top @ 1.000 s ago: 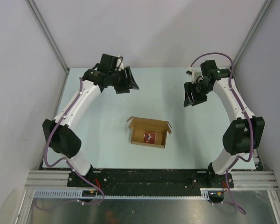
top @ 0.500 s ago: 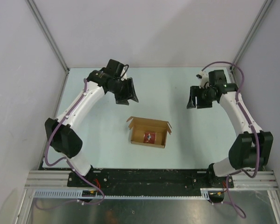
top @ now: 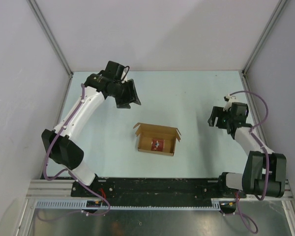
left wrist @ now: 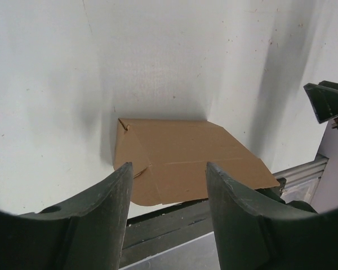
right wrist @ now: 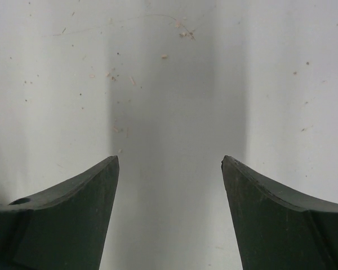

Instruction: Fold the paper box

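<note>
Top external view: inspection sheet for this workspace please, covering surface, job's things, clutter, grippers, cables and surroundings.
Surface: pale green table, small specks in the right wrist view.
Job's things: paper box mid-table, open on top, corner flaps sticking out.
Clutter: red packet inside the box.
Grippers: left gripper open, empty, beyond the box; right gripper open, empty, over bare table.
Cables: purple cables on both sides, clear of the box.
Surroundings: grey walls, metal rail at near edge.

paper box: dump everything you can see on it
The paper box is brown cardboard, folded into a shallow open-topped tray, walls up, small tabs splaying at its two far corners. It sits slightly skewed on the table. A red packet lies inside. The left claw and right claw hang clear of it.
</note>
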